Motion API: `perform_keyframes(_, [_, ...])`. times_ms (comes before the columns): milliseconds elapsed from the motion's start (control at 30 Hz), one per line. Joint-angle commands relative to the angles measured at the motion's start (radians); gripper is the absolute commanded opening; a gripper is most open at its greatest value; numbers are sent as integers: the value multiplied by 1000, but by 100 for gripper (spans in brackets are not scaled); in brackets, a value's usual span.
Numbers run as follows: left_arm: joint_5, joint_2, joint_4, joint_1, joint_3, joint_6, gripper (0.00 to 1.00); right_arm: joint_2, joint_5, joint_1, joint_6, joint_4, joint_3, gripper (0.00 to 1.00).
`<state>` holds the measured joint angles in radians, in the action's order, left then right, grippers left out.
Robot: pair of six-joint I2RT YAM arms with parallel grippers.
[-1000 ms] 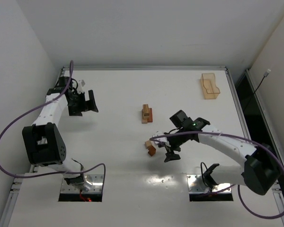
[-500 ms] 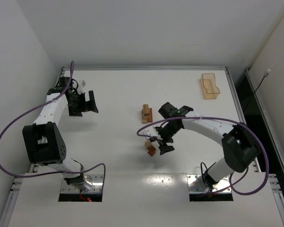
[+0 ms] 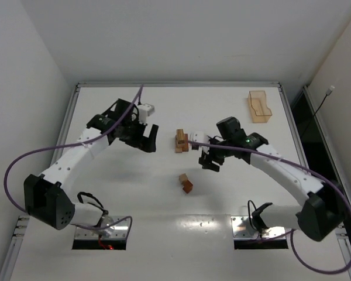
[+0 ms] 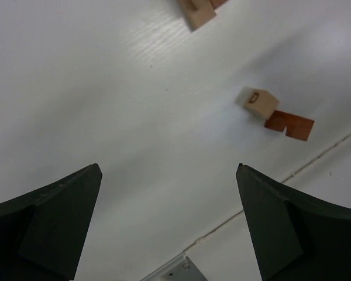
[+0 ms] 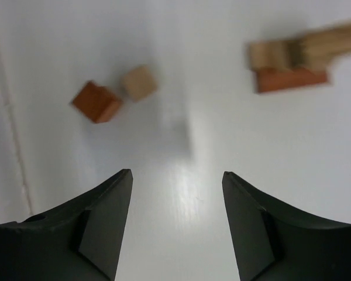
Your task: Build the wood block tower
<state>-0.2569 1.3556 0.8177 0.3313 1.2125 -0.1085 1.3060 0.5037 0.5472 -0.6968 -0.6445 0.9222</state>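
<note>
Tower (image 3: 181, 141): stood at centre of the top view. Loose wood blocks (image 3: 185, 183): two, side by side, below centre. Left gripper (image 3: 147, 139): left of the tower; I saw its jaws wide apart, empty. Right gripper (image 3: 209, 161): right of the tower, jaws apart, empty. Orange tray (image 3: 259, 106): upper right.

Your top camera looked down from above and behind the near edge, taking in the whole tabletop (image 3: 222, 105). Both wrist cameras looked down at it from close above, sharing the two loose wood blocks (image 5: 95, 101) and the tower (image 5: 301, 55).
</note>
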Motion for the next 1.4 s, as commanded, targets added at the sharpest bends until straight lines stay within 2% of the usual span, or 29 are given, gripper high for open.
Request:
perform_keyframes(0, [53, 2, 18, 146, 27, 27, 99, -76, -359, -42, 397, 146, 21, 59])
perform_keyframes(33, [74, 16, 18, 194, 38, 27, 99, -76, -464, -70, 448, 131, 30, 59])
perform_keyframes(100, [102, 45, 18, 289, 71, 27, 98, -86, -557, -99, 494, 99, 30, 59])
perform_keyframes(133, [126, 83, 18, 377, 87, 27, 98, -96, -598, -116, 517, 89, 30, 59])
perform_keyframes(200, [152, 125, 9, 476, 131, 18, 93, -106, -701, -171, 594, 53, 30, 59])
perform_keyframes(367, [200, 255, 18, 575, 217, -51, 77, -175, -792, -375, 744, -35, 21, 59])
perform_keyframes(400, [200, 284, 18, 586, 226, -62, 72, -189, -792, -439, 781, -81, 21, 59])
perform_keyframes(500, [244, 315, 18, 630, 239, -106, 64, -215, -728, -528, 815, -130, 21, 59])
perform_keyframes(767, [272, 385, 9, 693, 229, -154, 49, -257, -649, -596, 824, -164, 52, 59])
perform_keyframes(933, [254, 427, 0, 729, 229, -165, 48, -266, -604, -644, 824, -164, 61, 59])
perform_keyframes(1367, [216, 458, -20, 738, 200, -183, 49, -295, -551, -684, 824, -173, 61, 59])
